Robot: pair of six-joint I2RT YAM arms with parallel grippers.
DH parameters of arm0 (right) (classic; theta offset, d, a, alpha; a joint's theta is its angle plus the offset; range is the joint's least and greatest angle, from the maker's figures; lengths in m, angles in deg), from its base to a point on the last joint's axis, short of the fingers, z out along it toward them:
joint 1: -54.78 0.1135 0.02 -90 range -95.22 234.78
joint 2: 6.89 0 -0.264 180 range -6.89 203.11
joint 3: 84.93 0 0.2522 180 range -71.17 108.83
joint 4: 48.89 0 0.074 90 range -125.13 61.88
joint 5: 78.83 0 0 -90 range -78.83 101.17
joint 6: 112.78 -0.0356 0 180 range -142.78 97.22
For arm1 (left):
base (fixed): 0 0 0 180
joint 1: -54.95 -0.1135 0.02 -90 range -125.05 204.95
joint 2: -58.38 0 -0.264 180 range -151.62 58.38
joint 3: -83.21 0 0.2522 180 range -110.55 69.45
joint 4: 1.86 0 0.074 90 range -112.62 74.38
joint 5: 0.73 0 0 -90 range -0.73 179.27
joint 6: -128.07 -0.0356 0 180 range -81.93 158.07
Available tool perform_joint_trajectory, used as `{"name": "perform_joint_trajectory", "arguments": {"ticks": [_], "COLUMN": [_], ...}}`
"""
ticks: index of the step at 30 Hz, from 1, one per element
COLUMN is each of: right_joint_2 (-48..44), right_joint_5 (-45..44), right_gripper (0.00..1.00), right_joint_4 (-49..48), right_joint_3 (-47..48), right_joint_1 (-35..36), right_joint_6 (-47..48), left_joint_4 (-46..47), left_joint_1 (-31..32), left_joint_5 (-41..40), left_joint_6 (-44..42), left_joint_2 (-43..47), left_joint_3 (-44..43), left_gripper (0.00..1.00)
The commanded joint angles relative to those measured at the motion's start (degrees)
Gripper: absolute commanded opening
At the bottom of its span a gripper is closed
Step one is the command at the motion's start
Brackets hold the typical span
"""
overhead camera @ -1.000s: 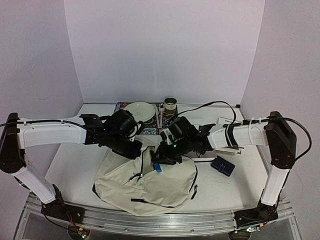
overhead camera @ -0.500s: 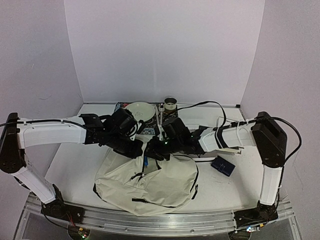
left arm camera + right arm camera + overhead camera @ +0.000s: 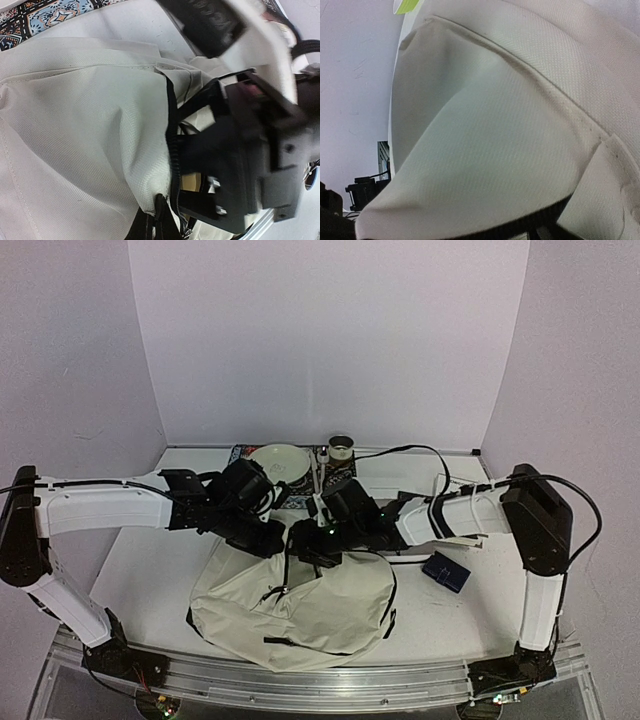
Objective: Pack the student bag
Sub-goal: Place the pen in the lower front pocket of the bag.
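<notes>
The student bag (image 3: 300,605) lies in the middle of the table, cream fabric with black zip and straps, its opening at the far edge. My left gripper (image 3: 270,537) is shut on the cream fabric edge by the zip (image 3: 172,150) and holds the opening up; its fingers (image 3: 156,220) show at the bottom of the left wrist view. My right gripper (image 3: 304,544) is pushed into the opening, and its black body (image 3: 250,150) fills the gap. The right wrist view shows mostly cream bag fabric (image 3: 510,140), so its jaws and anything in them are hidden.
A dark blue flat case (image 3: 446,571) lies right of the bag. At the back stand a white plate (image 3: 279,460), a small bottle (image 3: 323,454) and a round tin (image 3: 341,449) by a patterned mat (image 3: 298,502), which also shows in the left wrist view (image 3: 50,15).
My right gripper moved left and down into the bag's opening, carrying a small blue thing that no longer shows. My left gripper kept its hold on the bag's edge.
</notes>
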Motion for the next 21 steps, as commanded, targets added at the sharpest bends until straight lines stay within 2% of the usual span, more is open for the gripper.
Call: {"name": "perform_joint_trajectory", "arguments": {"ticks": [1, 7, 14, 18, 21], "right_joint_2": [-7.2, -12.6, -19.1, -20.2, -19.0], "right_joint_5": [-1.3, -2.6, -14.4, -20.9, -22.2], "right_gripper": [0.65, 0.68, 0.71, 0.7, 0.68], "right_joint_4": [11.3, 23.9, 38.0, 41.8, 44.3], "right_joint_3": [2.5, 2.5, 1.1, 0.3, 0.8], "right_joint_1": [0.4, -1.4, -6.5, -11.2, -14.6], "right_joint_6": [11.0, 20.0, 34.3, 41.2, 45.1], "left_joint_4": [4.8, 4.8, 4.8, 4.8, 4.8], "left_joint_1": [-0.2, -0.6, -1.2, -1.4, -1.5], "left_joint_5": [-0.2, -0.2, -0.2, -0.2, 0.0], "left_joint_6": [0.4, 0.3, 0.1, 0.1, 0.1], "left_joint_2": [1.9, 2.6, 3.1, 3.2, 3.2], "left_joint_3": [0.2, 0.8, 1.7, 1.8, 1.8], "left_gripper": [0.0, 0.0, 0.0, 0.0, 0.0]}}
